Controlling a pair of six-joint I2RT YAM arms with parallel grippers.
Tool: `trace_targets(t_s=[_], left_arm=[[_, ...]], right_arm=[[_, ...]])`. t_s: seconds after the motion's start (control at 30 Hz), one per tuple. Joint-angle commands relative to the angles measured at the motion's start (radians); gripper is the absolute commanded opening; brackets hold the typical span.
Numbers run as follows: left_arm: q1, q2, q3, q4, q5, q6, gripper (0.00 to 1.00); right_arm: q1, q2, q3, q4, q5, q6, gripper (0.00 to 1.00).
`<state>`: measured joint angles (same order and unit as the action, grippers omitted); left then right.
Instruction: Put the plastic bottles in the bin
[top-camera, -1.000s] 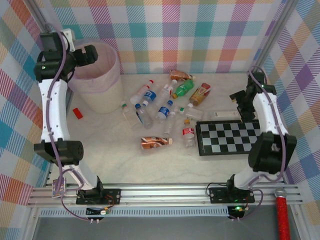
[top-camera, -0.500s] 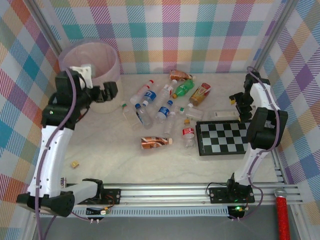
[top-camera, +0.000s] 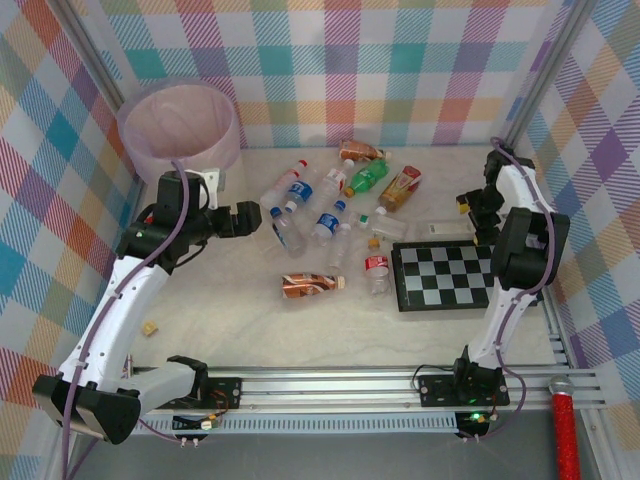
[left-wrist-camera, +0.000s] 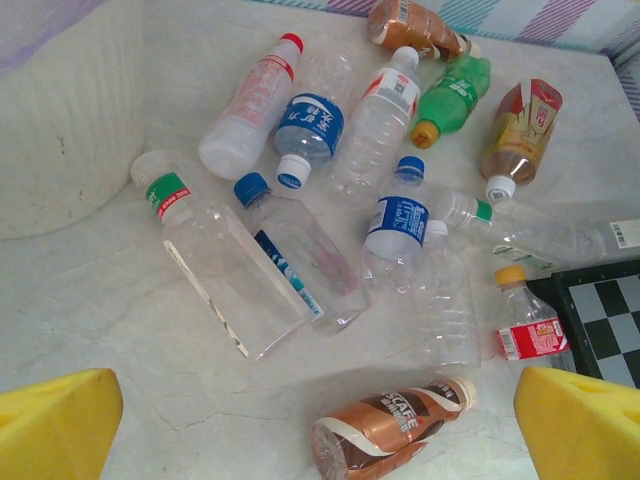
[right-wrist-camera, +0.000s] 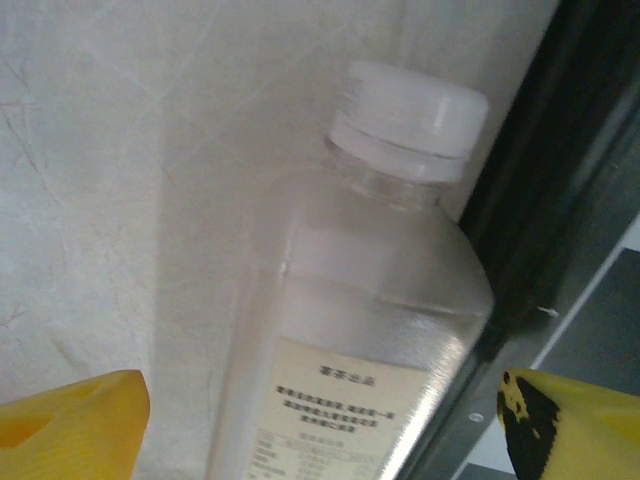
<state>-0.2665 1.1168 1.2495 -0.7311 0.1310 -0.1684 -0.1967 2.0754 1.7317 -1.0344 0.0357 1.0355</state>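
Straddling the white-capped bottle (right-wrist-camera: 350, 330), the open right gripper (right-wrist-camera: 315, 400) is set across its long axis, which lies along the edge of the checkerboard (top-camera: 450, 280). The open left gripper (left-wrist-camera: 320, 425) is held over the clustered bottles (left-wrist-camera: 390, 220); the bin (top-camera: 225, 155) is seen beyond, far left.

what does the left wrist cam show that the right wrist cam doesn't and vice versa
Left wrist adds: a heap of plastic bottles, including a green bottle and a brown coffee bottle, with the bin's pale wall at left. Right wrist adds: a close look at a clear white-capped bottle lying beside the checkerboard's black edge. Both: the checkerboard, the pale tabletop, and yellow fingertips at the bottom corners, with left tool and right tool open.
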Motion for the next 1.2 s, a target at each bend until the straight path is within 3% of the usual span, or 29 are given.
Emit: trace_targets(t_s=[0.0,0.8,1.17], left_arm=[[-0.015,-0.022,-0.001,0.010,-0.014,-0.013,1.00],[-0.052,0.004,-0.002,0.019,-0.010,-0.018,1.00],[-0.059,0.002,-0.021,0.041,0.079,-0.055,1.00]], right_arm=[[0.006,0.024,0.059,-0.029,0.016,0.009,0.88],[0.039,0.178,0.131,-0.018,-0.014,0.002,0.79],[0.039,0.142,0.196,-0.043,0.062,-0.060,0.54]])
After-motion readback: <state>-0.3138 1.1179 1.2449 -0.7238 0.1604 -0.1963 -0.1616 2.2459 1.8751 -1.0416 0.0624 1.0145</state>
